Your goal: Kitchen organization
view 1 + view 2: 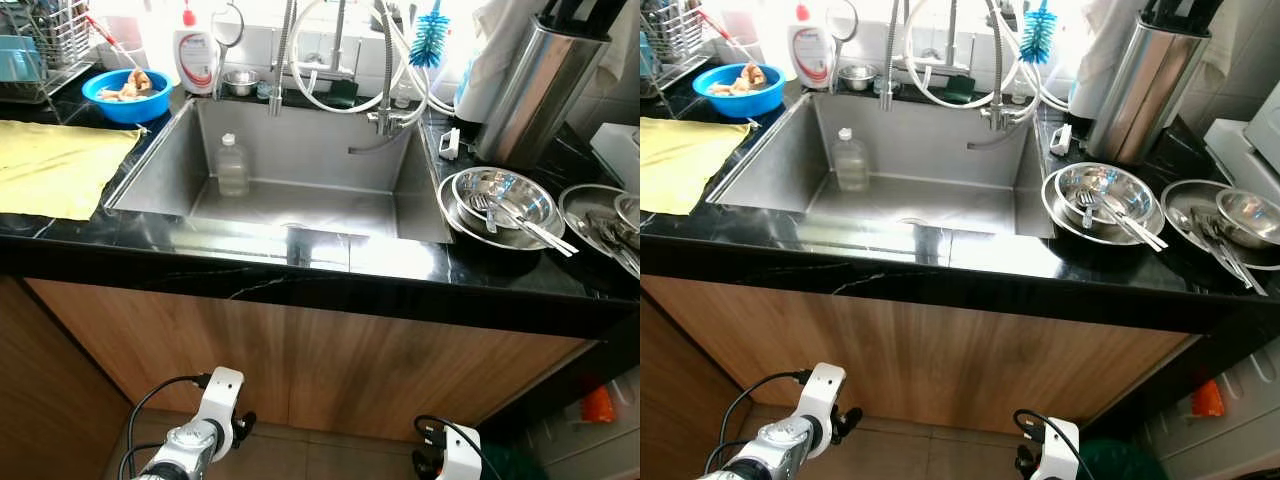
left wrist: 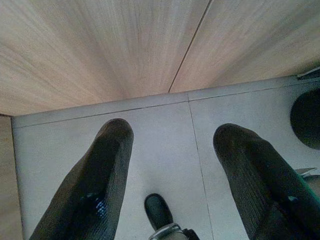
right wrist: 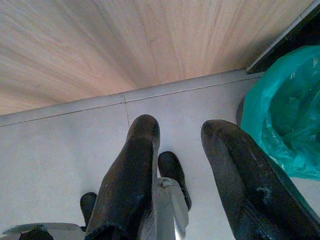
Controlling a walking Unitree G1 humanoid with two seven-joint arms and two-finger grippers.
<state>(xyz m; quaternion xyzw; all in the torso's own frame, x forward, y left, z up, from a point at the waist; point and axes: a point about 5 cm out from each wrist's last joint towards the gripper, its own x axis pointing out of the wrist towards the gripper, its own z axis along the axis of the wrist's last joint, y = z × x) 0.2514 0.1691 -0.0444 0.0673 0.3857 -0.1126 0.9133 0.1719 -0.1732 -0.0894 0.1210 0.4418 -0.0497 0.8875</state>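
Both arms idle, low before cabinet under sink; left gripper jaws wide, empty; right gripper jaws moderately apart, empty.
Bottle upright in sink, back-left corner; looks light plastic, likely wet and slick; grip mid-body, gently.
Steel bowl right of sink, utensils inside; rigid, slippery; take by rim.
Soap bottle behind sink; label unreadable.

head stereo: down onto sink | wrists: near floor, facing cabinet front

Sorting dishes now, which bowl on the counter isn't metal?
The blue bowl left of the sink, holding food scraps; the bowls right of it are shiny steel.
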